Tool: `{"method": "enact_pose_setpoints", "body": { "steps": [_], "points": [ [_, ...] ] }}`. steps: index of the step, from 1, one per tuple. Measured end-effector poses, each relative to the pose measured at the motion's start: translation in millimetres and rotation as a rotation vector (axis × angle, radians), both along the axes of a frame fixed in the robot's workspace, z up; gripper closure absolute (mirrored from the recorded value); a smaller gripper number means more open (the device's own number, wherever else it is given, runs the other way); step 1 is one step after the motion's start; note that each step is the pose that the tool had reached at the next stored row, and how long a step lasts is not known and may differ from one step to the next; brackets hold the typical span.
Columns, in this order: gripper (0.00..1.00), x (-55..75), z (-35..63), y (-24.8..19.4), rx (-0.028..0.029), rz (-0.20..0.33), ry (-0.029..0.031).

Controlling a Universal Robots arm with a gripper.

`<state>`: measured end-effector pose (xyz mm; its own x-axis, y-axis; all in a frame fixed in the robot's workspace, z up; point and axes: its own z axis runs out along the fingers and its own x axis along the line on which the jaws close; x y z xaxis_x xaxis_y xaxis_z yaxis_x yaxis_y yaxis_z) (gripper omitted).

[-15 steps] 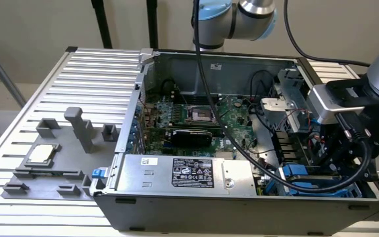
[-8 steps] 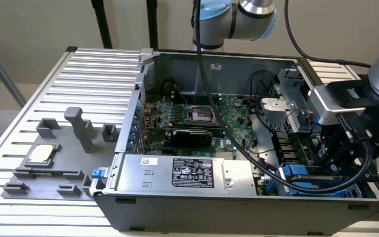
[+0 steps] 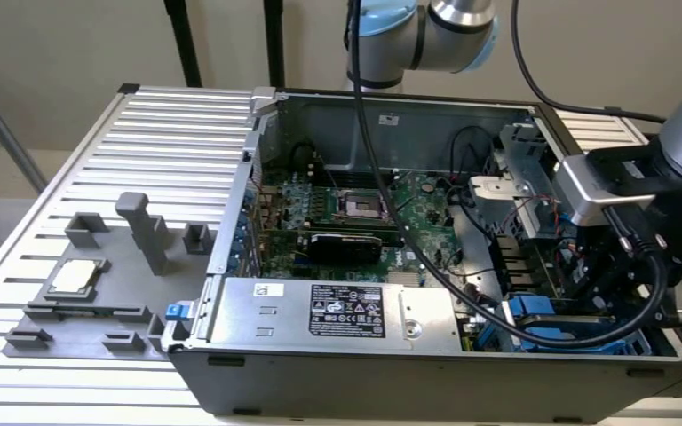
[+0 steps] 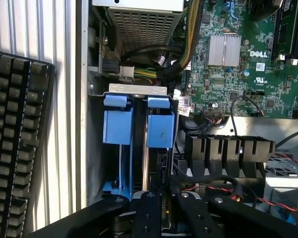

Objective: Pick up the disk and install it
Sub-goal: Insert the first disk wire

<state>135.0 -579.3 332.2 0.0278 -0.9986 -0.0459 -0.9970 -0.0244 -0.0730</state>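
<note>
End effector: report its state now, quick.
End effector: closed on the disk, which stands edge-on in the computer case's drive bay.

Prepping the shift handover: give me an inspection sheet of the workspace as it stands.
Surface: ribbed metal table, grey fixture plate on it.
Job's things: disk with blue rails stands on edge in the drive bay of the open computer case.
Clutter: small square chip on the fixture plate; keyboard beside the case.
Grippers: gripper down at the drive bay, fingers closed around the disk's edge.
Cables: black cable draped across the motherboard.
Surroundings: beige wall, black stand legs.
</note>
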Motion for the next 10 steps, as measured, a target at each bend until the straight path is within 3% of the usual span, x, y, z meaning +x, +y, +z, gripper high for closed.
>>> {"method": "enact_pose_setpoints", "body": {
  "steps": [4,5,6,10],
  "points": [
    [0.81,-0.1,1.1,0.0,0.0004,0.000,0.0000],
    [0.81,-0.1,3.6,0.1,0.0001,0.000,0.0000],
    [0.75,-0.2,6.9,0.0,0.0000,0.000,0.0001],
    [0.75,-2.2,17.8,0.0,-0.0002,0.000,0.0000]
  ]
}}
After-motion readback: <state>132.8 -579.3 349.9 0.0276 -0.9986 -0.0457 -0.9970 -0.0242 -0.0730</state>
